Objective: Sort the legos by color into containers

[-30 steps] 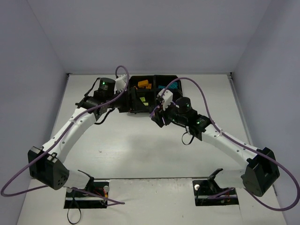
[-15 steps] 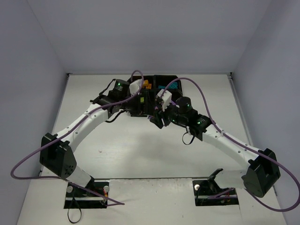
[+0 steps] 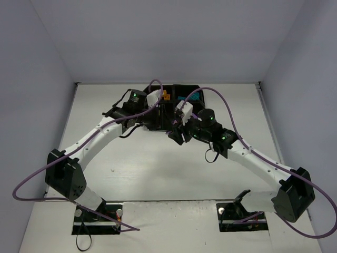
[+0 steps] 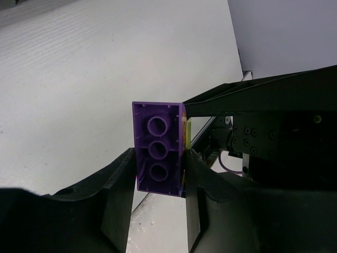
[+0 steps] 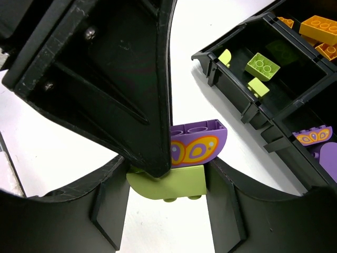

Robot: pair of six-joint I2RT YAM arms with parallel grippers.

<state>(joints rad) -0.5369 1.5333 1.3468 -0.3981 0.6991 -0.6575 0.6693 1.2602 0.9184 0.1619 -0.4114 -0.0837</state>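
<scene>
Evidently the coming move turns on a 2-piece stack shared between the arms. The left gripper is clamped across the short width of a purple plastic brick, whose long axis runs along the fingers and whose hollow underside with 3 round tubes faces the left wrist camera. The right gripper is closed on a yellow-green plastic brick, which sits pressed against that purple piece. From the right wrist the purple piece shows a rounded end with an orange butterfly print. So the thing to separate lies directly between both sets of fingers, and I judge the pull must go straight apart along the line joining the 2 bricks. In the top view the grippers meet just at the near side of the black plastic tray with 4 square compartments. In the right wrist view the tray lies to the right of the stack, close by. One compartment holds 3 loose yellow-green pieces, orange bricks lie beyond them, and a printed purple piece sits in the compartment lower in that view.
</scene>
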